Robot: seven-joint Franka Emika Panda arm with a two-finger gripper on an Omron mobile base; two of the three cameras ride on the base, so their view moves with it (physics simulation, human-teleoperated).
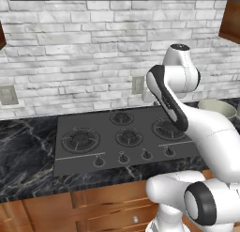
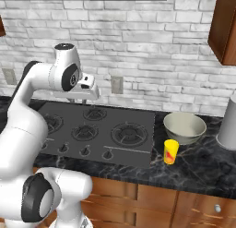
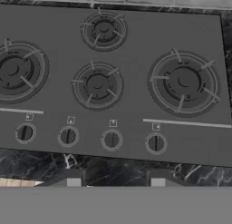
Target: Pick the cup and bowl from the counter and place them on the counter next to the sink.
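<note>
The pale cream bowl (image 2: 184,127) sits on the black marble counter (image 2: 205,163) just right of the stovetop; its rim also peeks out behind my arm in the left base view (image 1: 216,107). A small yellow cup (image 2: 171,151) with a red mark stands upright in front of the bowl, near the counter's front edge. My gripper (image 2: 79,100) hangs above the back of the stovetop, well left of both. In the hand view my gripper (image 3: 116,181) is open, its fingertips (image 3: 74,180) set wide apart with nothing between them, looking down on the burners.
The dark grey stovetop (image 2: 99,125) has several burners and a row of knobs (image 3: 111,139) along its front. A tall grey cylinder (image 2: 228,123) stands right of the bowl. A brick wall runs behind, with wooden cabinets (image 2: 225,24) at the upper right.
</note>
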